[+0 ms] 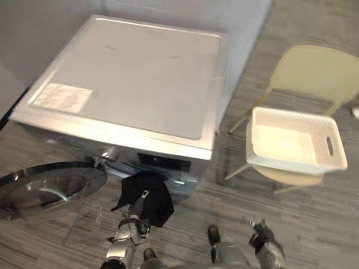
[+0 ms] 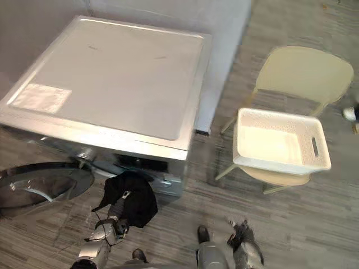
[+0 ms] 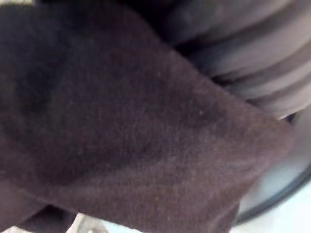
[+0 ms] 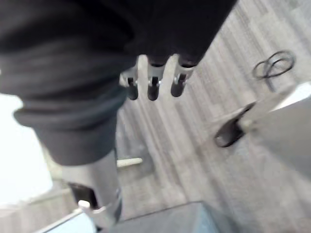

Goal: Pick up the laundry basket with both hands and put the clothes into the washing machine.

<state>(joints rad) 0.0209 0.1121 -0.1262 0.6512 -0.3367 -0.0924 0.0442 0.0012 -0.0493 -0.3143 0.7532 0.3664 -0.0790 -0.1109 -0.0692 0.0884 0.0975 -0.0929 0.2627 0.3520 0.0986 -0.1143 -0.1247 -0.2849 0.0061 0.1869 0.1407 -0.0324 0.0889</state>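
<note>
grey plank floor [image 1: 314,224]. left eye: one washing machine [image 1: 134,73], its round door [image 1: 50,182] swung open on the left. one black garment [image 1: 147,196] hangs before the opening, draped over my left hand [image 1: 132,228]; i cannot tell if it grips. one white laundry basket [image 1: 291,165] sits on one cream chair [image 1: 317,70], well right. left wrist: the cloth up close, grey door seal [image 3: 252,63] behind. right wrist: my right hand [image 4: 153,82] relaxed, holding nothing, above the floor.
</note>
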